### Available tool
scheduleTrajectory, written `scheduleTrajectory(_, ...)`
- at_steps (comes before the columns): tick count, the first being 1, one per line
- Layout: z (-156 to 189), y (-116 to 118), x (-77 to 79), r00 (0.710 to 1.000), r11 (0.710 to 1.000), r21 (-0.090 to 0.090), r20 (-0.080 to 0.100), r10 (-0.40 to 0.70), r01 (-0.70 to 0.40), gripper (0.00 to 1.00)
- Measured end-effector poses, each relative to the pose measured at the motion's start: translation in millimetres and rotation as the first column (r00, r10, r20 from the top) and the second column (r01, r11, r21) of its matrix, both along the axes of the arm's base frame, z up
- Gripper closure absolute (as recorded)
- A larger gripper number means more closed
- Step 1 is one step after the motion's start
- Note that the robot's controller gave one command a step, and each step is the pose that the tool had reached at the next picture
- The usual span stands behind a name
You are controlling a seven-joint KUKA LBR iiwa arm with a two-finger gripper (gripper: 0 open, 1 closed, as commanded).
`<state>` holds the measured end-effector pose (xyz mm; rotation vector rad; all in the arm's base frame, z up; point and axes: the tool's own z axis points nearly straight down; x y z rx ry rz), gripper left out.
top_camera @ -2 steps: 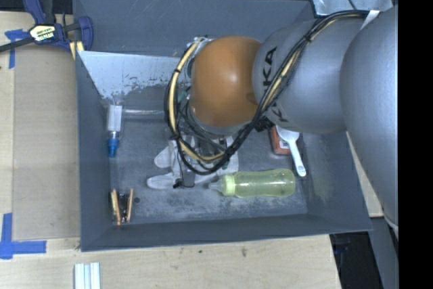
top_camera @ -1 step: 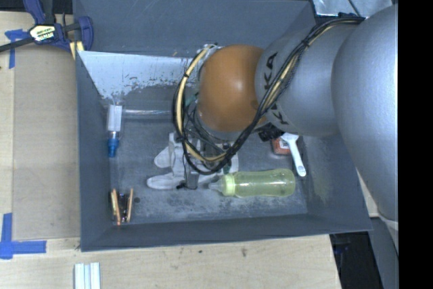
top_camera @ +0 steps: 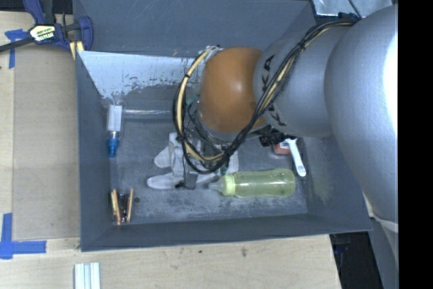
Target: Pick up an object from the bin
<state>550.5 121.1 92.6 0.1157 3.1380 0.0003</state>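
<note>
The pale crumpled thing (top_camera: 162, 172) lay in the middle of the bin (top_camera: 91, 166), toward the near wall, spread in two or three limp lobes on the grey floor. The gripper (top_camera: 185, 179) stood low over its right edge and seemed to touch it, though contact could not be confirmed under the wrist.

The main risk, as I judged it, was a poor hold. So soft and flat a thing might be caught by one fold only and slide free on the lift, or be pressed against the floor and not taken at all. The second risk came from the yellow-green bottle (top_camera: 260, 184), which lay on its side just right of the gripper with its cap end nearest. A small drift to the right could have nudged it, set it rolling, or dragged it up with the pale thing. The loose cables (top_camera: 203, 152) hanging under the orange wrist cover (top_camera: 230, 91) could also have brushed either object.

Whether the claw was released or clenched could not be told, and nothing could be seen held in it.

Farther right, a white-handled tool (top_camera: 296, 160) lay beside a small red item (top_camera: 272, 141). Well apart on the left lay a blue-and-white tube (top_camera: 113, 130), and a brown clip (top_camera: 120, 206) sat in the near left corner.
</note>
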Motion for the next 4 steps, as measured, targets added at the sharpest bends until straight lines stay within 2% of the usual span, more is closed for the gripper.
scheduleTrajectory(1,-1,1,1.7,0.998,0.998,0.001,0.002,0.063,-0.063,1.00)
scheduleTrajectory(2,-1,1,1.7,0.998,0.998,0.001,0.002,0.063,-0.063,1.00)
scheduleTrajectory(3,11,-15,-1.8,0.991,0.991,0.003,-0.001,0.131,-0.131,1.00)
scheduleTrajectory(4,181,-11,4.4,0.991,0.991,0.000,0.006,0.133,-0.133,1.00)
